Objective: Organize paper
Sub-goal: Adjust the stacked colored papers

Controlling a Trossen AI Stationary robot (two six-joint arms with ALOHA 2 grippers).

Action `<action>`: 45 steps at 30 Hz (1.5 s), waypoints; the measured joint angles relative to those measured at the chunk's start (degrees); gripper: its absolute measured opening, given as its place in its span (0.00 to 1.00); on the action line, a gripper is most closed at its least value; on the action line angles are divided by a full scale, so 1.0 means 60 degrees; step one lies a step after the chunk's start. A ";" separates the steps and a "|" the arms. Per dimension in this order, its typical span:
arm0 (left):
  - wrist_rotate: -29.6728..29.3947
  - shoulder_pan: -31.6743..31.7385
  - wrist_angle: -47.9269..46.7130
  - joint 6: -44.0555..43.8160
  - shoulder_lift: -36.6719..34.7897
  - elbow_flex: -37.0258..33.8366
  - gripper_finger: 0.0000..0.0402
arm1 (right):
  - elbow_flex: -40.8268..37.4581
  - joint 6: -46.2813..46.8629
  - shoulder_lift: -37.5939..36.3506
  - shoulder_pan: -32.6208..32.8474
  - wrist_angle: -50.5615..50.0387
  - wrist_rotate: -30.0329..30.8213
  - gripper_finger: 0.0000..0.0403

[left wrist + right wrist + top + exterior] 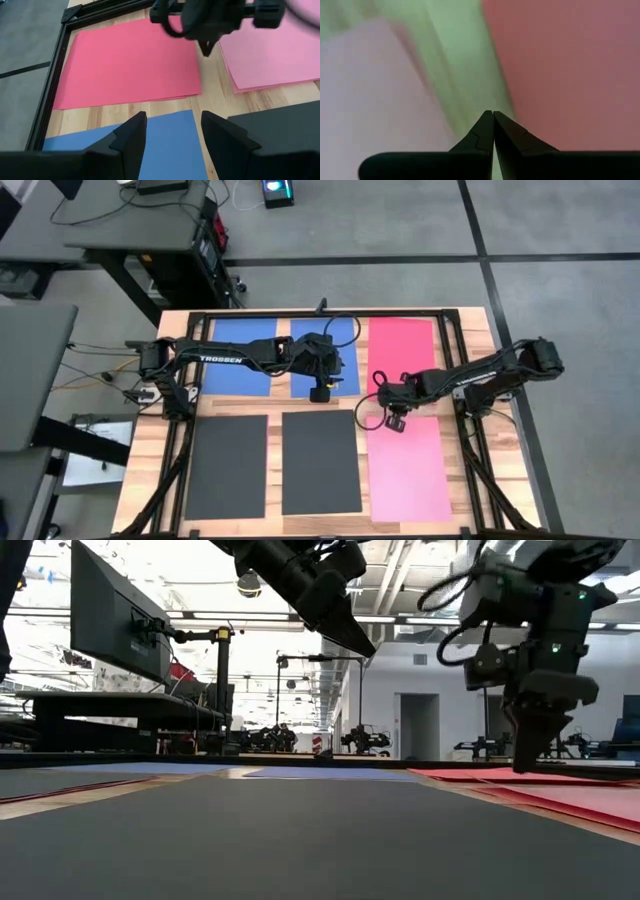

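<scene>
The paper lies flat on the wooden table in six spots: two blue sheets (243,357) (343,332) at the far left and far middle, red (403,345) at the far right, two black sheets (228,467) (320,462) at the near left and middle, and a pink stack (408,470) at the near right. My left gripper (172,132) hangs open above the near edge of the middle blue sheet, with nothing between its fingers. My right gripper (493,116) is shut and points down, low over the bare wood strip between red and pink, at their left ends (396,424).
A black metal frame (200,320) runs around the table's far edge and sides, with rails down both sides. Bare wood strips (275,465) separate the sheets. A dark desk (140,240) stands beyond the table's far left corner.
</scene>
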 joint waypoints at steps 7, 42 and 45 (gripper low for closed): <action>-0.0002 0.0003 -0.0025 0.0000 0.0000 0.0004 0.43 | 0.0076 -0.0331 0.0956 -0.0442 -0.0228 -0.0007 0.00; -0.0002 0.0000 -0.0041 -0.0007 0.0000 0.0004 0.43 | -0.0007 -0.0527 0.0483 -0.1208 0.0095 0.0321 0.00; -0.0002 0.0000 -0.0041 -0.0004 0.0000 0.0004 0.43 | -0.0007 -0.0527 0.0483 -0.1204 0.0084 0.0321 0.00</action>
